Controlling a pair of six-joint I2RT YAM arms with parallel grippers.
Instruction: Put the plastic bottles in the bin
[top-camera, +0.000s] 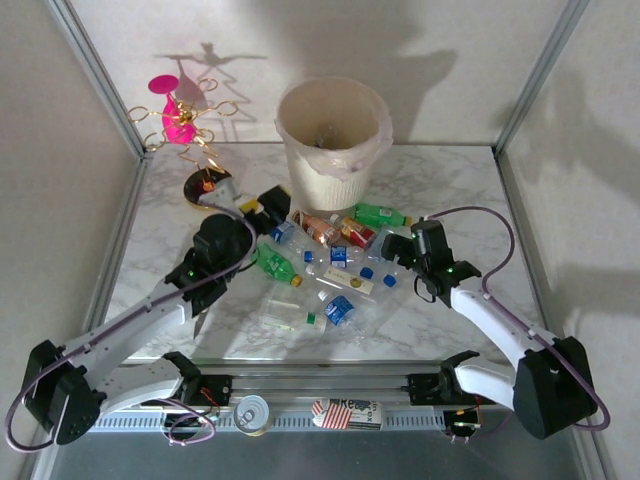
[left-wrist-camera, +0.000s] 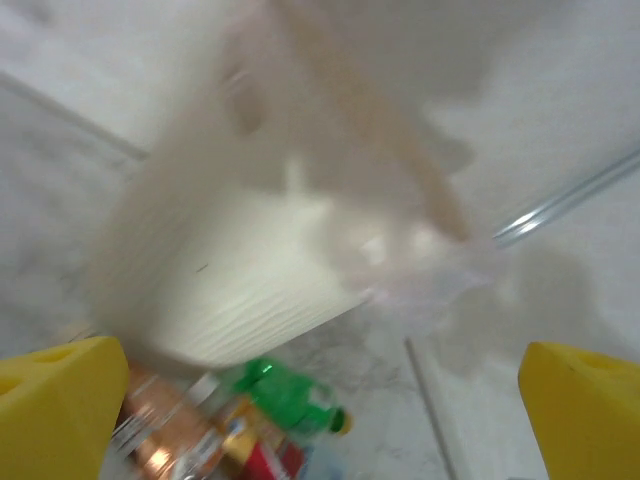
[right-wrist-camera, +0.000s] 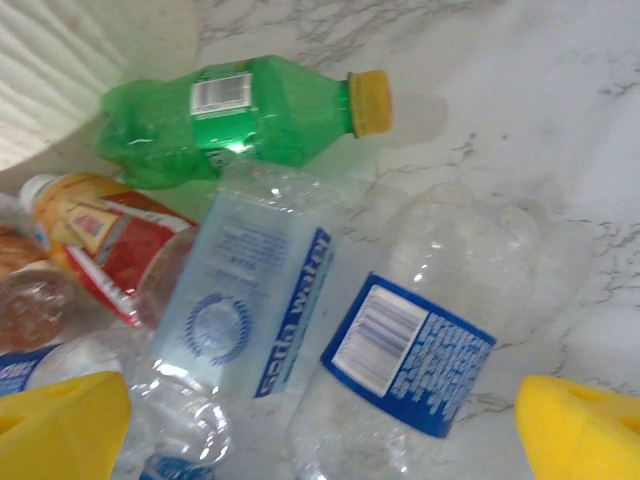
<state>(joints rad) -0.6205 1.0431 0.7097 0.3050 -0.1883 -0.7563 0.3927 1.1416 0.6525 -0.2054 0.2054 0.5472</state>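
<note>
Seen from above, a heap of bottles (top-camera: 338, 257) lies mid-table (top-camera: 470, 190), with the bin (top-camera: 333, 135) just beyond at 12 o'clock. The right gripper (right-wrist-camera: 320, 430) is nearer and gapes empty. A clear blue-labelled bottle (right-wrist-camera: 410, 350) lies just ahead of its jaws, its long axis running 1 to 7 o'clock. The left gripper (left-wrist-camera: 320, 400), also wide and empty, faces the bin.

There is one bin (top-camera: 330, 175), roughly a dozen plastic bottles (top-camera: 340, 310) in front of it, two of them green, one wire ornament (top-camera: 180, 125) left of it and one tin can (top-camera: 250, 412).
</note>
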